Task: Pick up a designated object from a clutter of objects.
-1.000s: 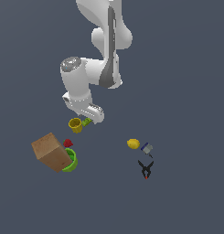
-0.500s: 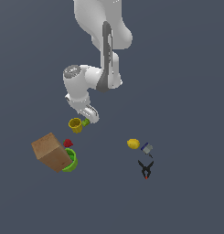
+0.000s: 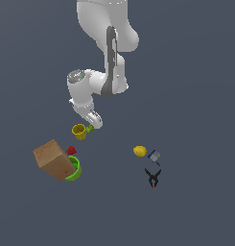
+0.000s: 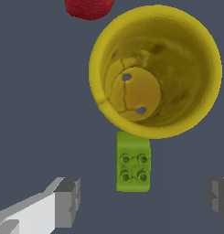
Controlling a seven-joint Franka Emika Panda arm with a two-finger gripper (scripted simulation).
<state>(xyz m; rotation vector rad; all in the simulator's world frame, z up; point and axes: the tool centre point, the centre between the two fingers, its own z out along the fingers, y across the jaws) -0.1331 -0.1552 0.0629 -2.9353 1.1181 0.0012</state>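
Observation:
The designated object is a tiny bright-green studded block (image 4: 133, 161) lying on the floor against the yellow cup (image 4: 154, 71). In the exterior view the block (image 3: 89, 128) shows just to the right of the cup (image 3: 79, 131). My gripper (image 4: 141, 197) hangs directly above the block, open, with one grey fingertip (image 4: 68, 202) on each side and the block between them, touching neither. In the exterior view the gripper (image 3: 93, 120) is low, right over the block. The rest of the clutter of objects lies scattered around.
A red piece (image 3: 71, 151) lies beyond the cup, next to a brown box (image 3: 52, 159) and a lime-green bowl (image 3: 74, 170). Toward the exterior view's right are a yellow lemon (image 3: 140, 151), a grey-blue item (image 3: 154, 156) and a black clamp (image 3: 153, 178).
The arm has swung lower and slightly toward the exterior view's left, bringing the hand down over the green block. No object has moved.

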